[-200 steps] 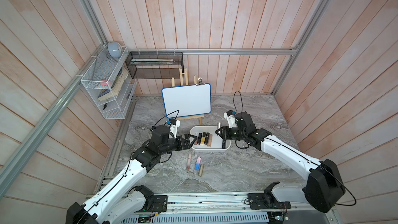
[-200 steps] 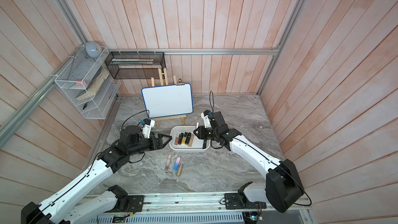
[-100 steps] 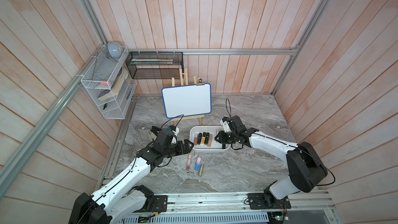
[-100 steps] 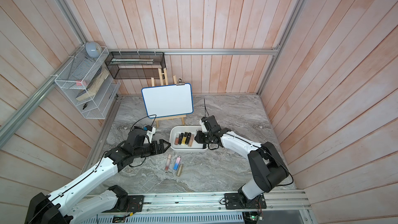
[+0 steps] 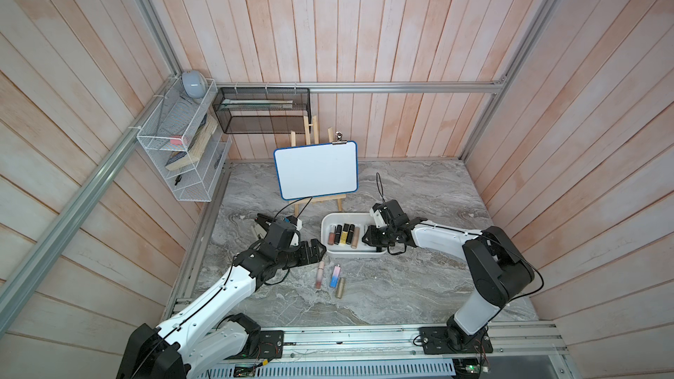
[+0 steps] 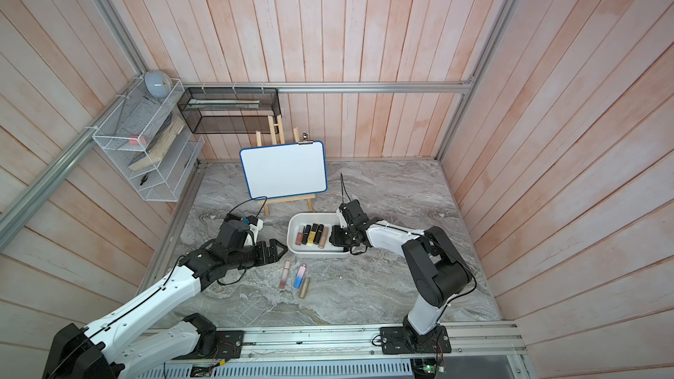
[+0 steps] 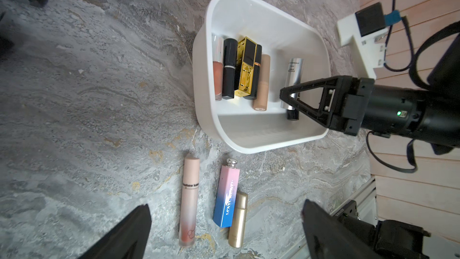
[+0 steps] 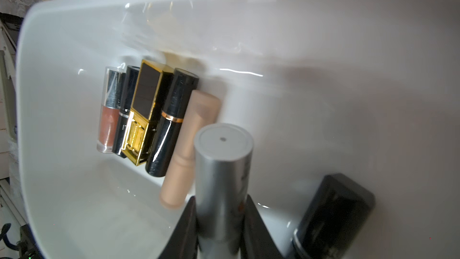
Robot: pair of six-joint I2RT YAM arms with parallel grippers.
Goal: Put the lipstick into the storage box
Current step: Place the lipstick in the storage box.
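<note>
The storage box (image 5: 346, 217) sits just below the centre of the frame in both top views, in front of the whiteboard (image 5: 316, 169) on its easel. The right gripper (image 5: 370, 240) reaches in over the box's right-hand edge, its jaws clamped on a silver lipstick (image 8: 221, 170). The left wrist view shows this lipstick inside the box's walls and apart from the row, though whether it touches the floor cannot be told. Along the box's left side five pieces lie side by side: a clear gloss tube (image 7: 217, 71), a black lipstick (image 7: 229, 68), a gold-and-black case (image 7: 246, 66), a copper-banded black lipstick (image 8: 171, 120) and a beige lipstick (image 7: 262, 80). The left gripper (image 5: 318, 251) hovers just left of the box with its jaws wide apart. Below the box in the frame, on the marble table (image 5: 401, 286), lie a pale pink tube (image 5: 320, 274), a pink-and-blue lipstick (image 5: 334, 276) and a gold lipstick (image 5: 340, 288), close together
</note>
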